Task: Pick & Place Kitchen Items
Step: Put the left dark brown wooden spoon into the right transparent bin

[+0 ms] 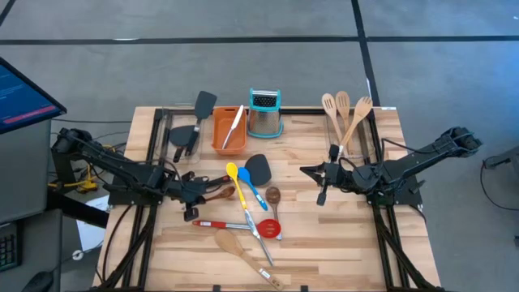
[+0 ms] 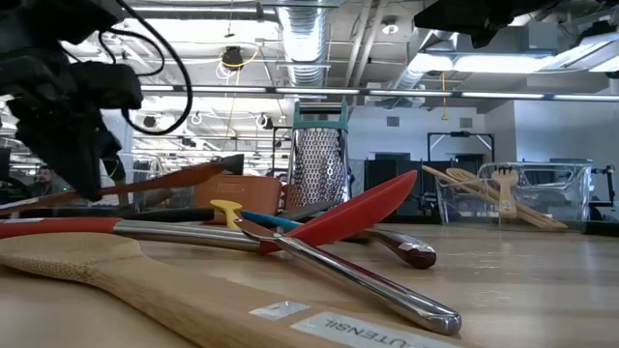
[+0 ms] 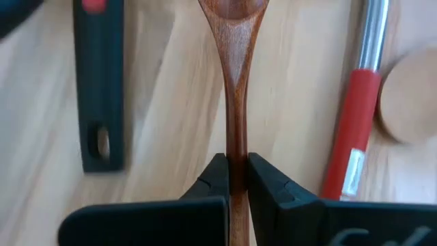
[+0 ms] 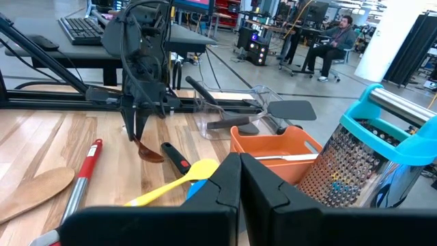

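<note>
My left gripper is shut on a brown wooden spoon left of the table's middle. The spoon's bowl points toward the table's right. My right gripper hangs shut and empty above the right half, and its fingers face the left arm. Other kitchen items lie in a heap at the middle: a yellow spoon, a blue one, a black turner, a red spoon and a wooden spatula. My left gripper pinches the spoon's thin handle between its two fingers, one on each side. The handle runs on back under the gripper. The fingers slant down from the table's left. In the low view the spoon is lifted off the table, roughly level.
An orange tray and a steel grater with a teal top stand at the back. A clear bin with black turners sits at the back left, and a clear holder with wooden utensils at the back right. A black-and-red handle lies beside the held spoon.
</note>
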### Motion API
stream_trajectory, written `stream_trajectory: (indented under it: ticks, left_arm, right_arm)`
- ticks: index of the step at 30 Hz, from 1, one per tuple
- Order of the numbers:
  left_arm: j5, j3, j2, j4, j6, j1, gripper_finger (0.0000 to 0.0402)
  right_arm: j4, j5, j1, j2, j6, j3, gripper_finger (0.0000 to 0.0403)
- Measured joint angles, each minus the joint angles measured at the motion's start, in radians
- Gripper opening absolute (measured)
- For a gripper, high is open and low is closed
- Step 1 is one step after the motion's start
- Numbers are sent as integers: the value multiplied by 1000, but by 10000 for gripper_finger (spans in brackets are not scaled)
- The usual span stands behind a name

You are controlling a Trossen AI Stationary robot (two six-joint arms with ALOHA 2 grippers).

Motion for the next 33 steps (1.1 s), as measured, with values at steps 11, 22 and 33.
stream_trajectory:
  ticks: [11,22,33]
  left_arm:
    - [-282,1,0,258,162,0,1]
    - [-558,8,0,837,654,115,1]
    - [-573,204,196,847,795,219,1]
  right_arm:
    - [38,0,1,0,2,0,0]
    - [71,-4,-96,18,83,0,0]
    - [564,-190,-245,266,1,0,0]
